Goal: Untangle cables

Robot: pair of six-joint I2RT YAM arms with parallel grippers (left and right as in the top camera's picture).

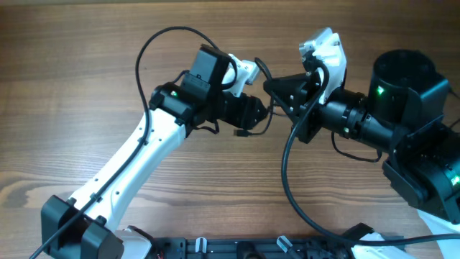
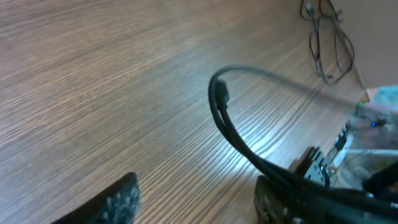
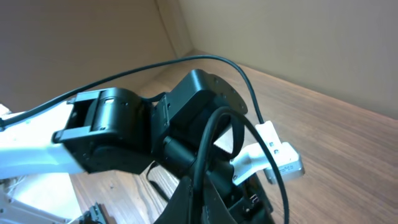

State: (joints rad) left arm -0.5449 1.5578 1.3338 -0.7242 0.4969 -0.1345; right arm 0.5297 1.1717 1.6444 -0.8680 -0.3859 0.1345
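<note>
L gripper [image 2: 196, 193] is seen w/ jaws apart and nothing between them. One ribbed dark pad [image 2: 121, 199] is shown low-left in its wrist view. R gripper [image 1: 272, 88] is closed tight. A smooth black cord [image 2: 216, 102] appears to be pinched at its tip, though the contact pt is blurred. The cord is bent into a tight rounded loop above the matte wood-grain table [image 1: 86, 86], between the two grippers. More cables [image 2: 326, 43], very thin & dark, are laid in long loose loops on the table, well apart from L gripper.
</note>
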